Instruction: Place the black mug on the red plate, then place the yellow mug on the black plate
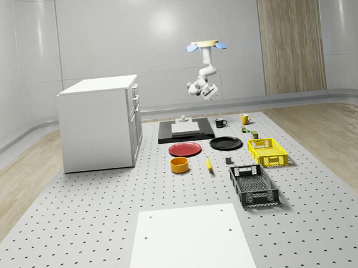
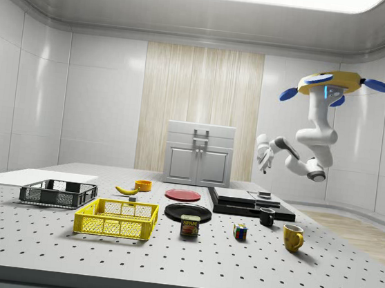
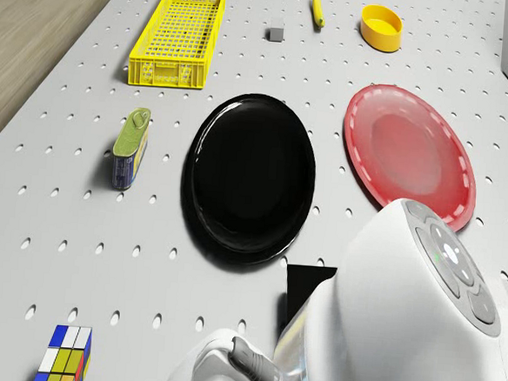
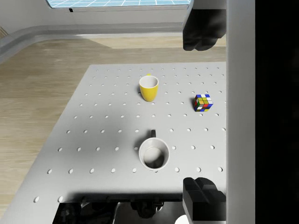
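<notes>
The small black ceramic mug (image 4: 153, 157) stands upright on the grey perforated counter (image 4: 93, 140), lower centre of the wrist view, handle toward the yellow mug (image 4: 149, 88) above it. The jaws (image 4: 204, 109) hang well above it, spread wide and empty, under the hovering drone (image 2: 335, 82). Drift while descending could knock the mug over. The round red plate (image 1: 185, 148) waits nearby.

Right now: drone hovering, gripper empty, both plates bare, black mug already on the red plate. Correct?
Not quite. The black mug stands on the table beside the yellow mug, as the wrist view shows. In the drone view the red plate and black plate are both bare. The rest holds: the gripper is open and empty.
</notes>
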Available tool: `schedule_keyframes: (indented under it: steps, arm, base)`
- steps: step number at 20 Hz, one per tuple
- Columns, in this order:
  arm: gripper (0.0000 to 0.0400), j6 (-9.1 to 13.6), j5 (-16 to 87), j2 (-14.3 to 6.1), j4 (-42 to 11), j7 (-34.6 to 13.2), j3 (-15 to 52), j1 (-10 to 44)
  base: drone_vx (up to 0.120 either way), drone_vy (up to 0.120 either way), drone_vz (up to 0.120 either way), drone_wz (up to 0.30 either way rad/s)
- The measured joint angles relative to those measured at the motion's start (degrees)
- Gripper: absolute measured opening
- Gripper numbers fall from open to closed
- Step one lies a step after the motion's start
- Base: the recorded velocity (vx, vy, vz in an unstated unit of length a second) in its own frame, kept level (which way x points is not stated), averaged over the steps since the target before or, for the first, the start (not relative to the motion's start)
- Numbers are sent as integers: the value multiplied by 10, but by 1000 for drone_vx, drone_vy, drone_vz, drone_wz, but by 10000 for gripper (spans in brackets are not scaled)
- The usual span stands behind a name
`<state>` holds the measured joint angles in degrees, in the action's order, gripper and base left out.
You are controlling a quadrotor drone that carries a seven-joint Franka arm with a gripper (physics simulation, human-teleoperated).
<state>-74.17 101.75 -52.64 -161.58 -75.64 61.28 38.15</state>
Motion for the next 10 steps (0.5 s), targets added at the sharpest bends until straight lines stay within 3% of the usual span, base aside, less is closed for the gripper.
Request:
schedule_keyframes:
  steps: [3,5,7,10]
  arm:
    - [400,35,64,-20,-25,-51,40,75]
    - [400,52,89,-33,-34,-75,59,112]
    - [400,63,104,-43,-38,-94,72,141]
    - [400,72,115,-58,-42,-113,87,170]
  base:
    - [0,0,-120,0]
    - [-100,0,-120,0]
    - [-120,0,-120,0]
    - [-13,0,-120,0]
